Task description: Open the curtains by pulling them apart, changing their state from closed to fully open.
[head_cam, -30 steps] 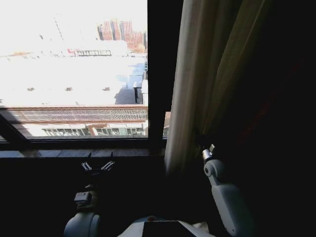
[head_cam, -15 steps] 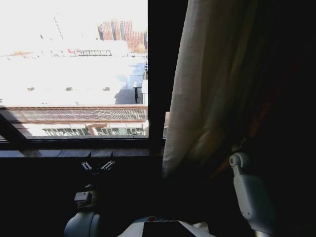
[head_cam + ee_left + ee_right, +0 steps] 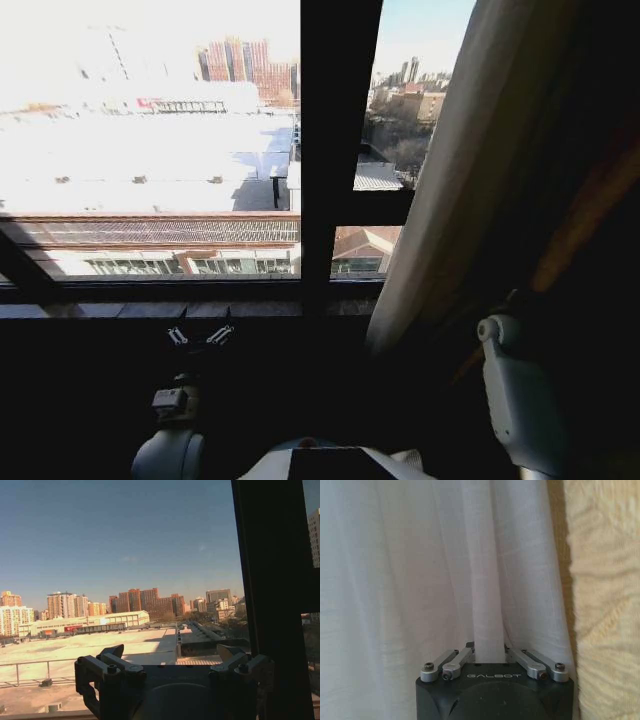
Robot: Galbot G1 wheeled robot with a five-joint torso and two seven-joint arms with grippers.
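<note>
From the head view, I had the curtain (image 3: 470,170) bunched down the right half of the frame, slanting from upper right toward lower centre, with the dark window frame bar (image 3: 335,150) bare at centre and the city showing in the panes on both sides of it. My right arm (image 3: 515,390) stood in the lower right, its white link beside the lower folds of the fabric; the left pincer (image 3: 198,336) sat low at left of centre, below the sill (image 3: 150,310), fingers spread and holding nothing, well apart from any cloth. From the left wrist view, the same left pincer showed its two fingers (image 3: 112,655) spread wide against open sky and rooftops, idle. From the right wrist view, the right pincer (image 3: 488,652) was pressed together on a narrow vertical pleat of the sheer white curtain at the bottom centre of the frame, with a heavier cream drape (image 3: 605,595) at the right edge. I judged the pull best done by keeping that pinch firm and drawing steadily sideways, so the pleat would not slip and the fabric would gather rather than strain overhead.
</note>
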